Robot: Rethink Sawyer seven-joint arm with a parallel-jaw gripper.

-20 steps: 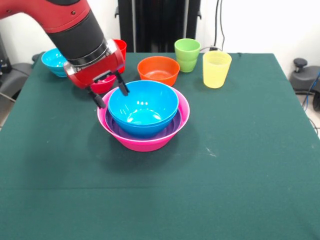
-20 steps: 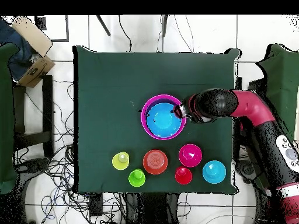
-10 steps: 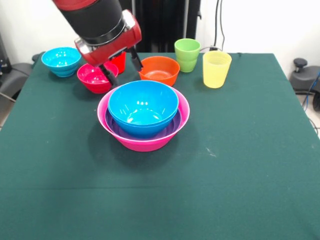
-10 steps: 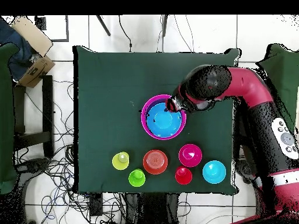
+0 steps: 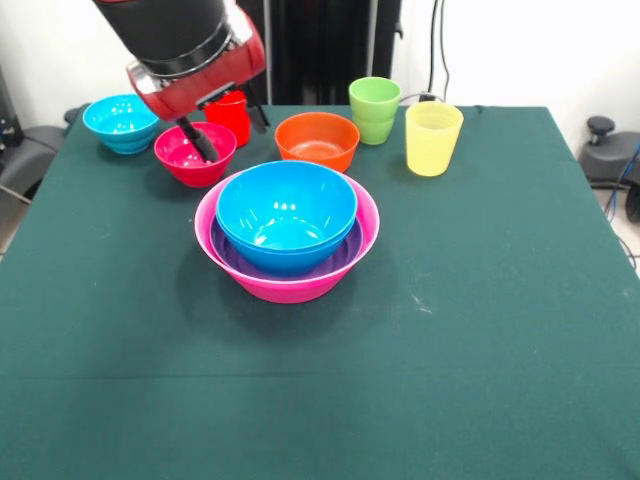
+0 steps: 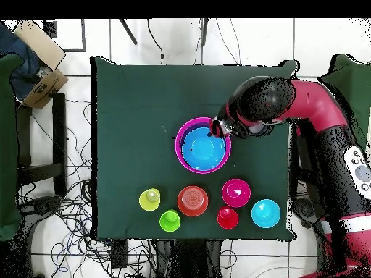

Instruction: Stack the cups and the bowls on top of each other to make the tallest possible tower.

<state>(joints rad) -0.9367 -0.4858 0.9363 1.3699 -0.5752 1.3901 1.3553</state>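
The tower stands mid-table: a pink bowl (image 5: 290, 287) holds a purple bowl (image 5: 232, 262) with a blue bowl (image 5: 287, 212) on top; it also shows in the overhead view (image 6: 203, 147). My gripper (image 5: 228, 128) hangs open and empty, raised above the table. Overhead it (image 6: 217, 129) is over the tower's edge on the arm's side. Standing loose behind the tower are a cyan bowl (image 5: 121, 122), a magenta-red bowl (image 5: 190, 160), a red cup (image 5: 232, 115), an orange bowl (image 5: 317, 140), a green cup (image 5: 375, 110) and a yellow cup (image 5: 433, 138).
The loose cups and bowls form a row along the back edge of the green table (image 5: 480, 300). The arm (image 6: 311, 116) reaches in from the table's side edge in the overhead view. A cardboard box (image 6: 40, 51) lies off the table.
My gripper has risen off the tower, fingers open. The blue bowl stays nested in the tower.
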